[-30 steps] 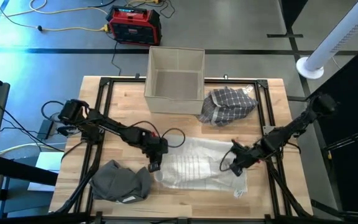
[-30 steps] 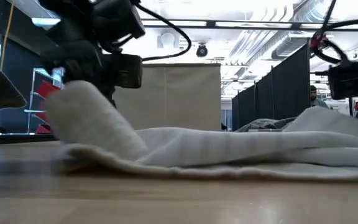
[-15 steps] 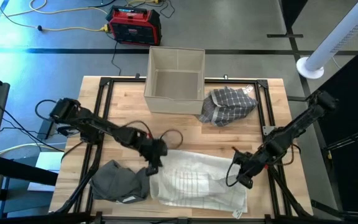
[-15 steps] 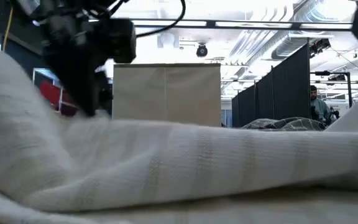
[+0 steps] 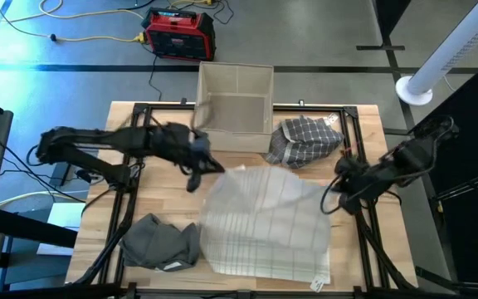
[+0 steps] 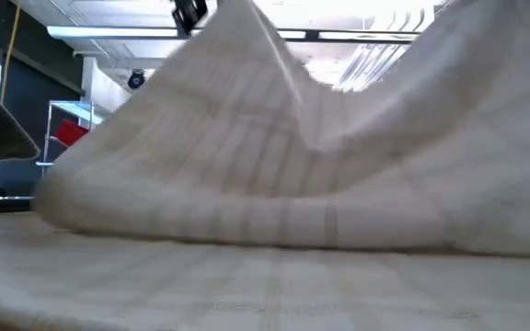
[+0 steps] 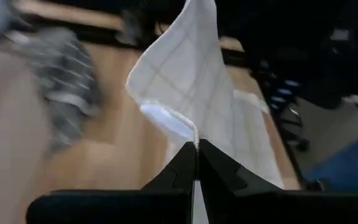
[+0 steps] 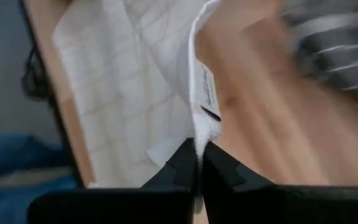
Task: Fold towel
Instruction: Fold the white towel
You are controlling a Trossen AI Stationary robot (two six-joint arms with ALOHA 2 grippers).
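Both grippers, left gripper [image 5: 196, 163] and right gripper [image 5: 344, 178], had raised the pinched white towel [image 5: 264, 220] toward the box [image 5: 235, 106]; the towel blocked the low view.

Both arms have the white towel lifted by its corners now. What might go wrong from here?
1. Each gripper, left and right, pinches only a thin edge of the white towel; a tug could slip a corner free.
2. The lifted far edge hangs close to the checked cloth and the fabric box, and could drag or snag them.
3. The near edge lies beside the grey cloth and might catch it.
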